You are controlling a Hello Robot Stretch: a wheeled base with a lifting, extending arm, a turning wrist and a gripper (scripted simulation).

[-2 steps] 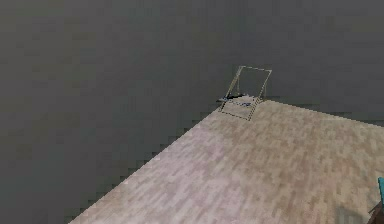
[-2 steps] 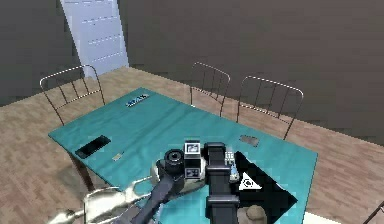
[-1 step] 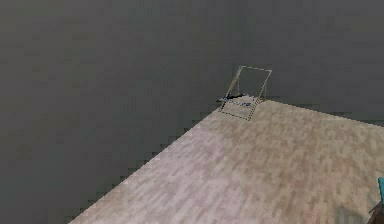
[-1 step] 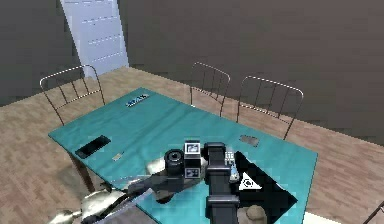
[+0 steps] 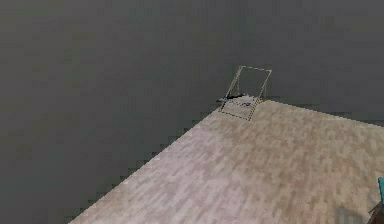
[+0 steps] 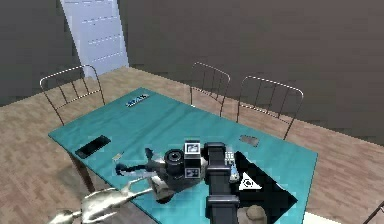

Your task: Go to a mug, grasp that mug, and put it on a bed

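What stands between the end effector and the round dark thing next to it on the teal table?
Nothing visible does. The end effector sits over the teal table right at the round dark thing, possibly the mug; contact cannot be told. A flat black item lies apart, nearer the table's left end.

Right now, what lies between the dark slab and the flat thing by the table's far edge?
Bare teal tabletop, in the arm side view, between dark slab and flat thing.
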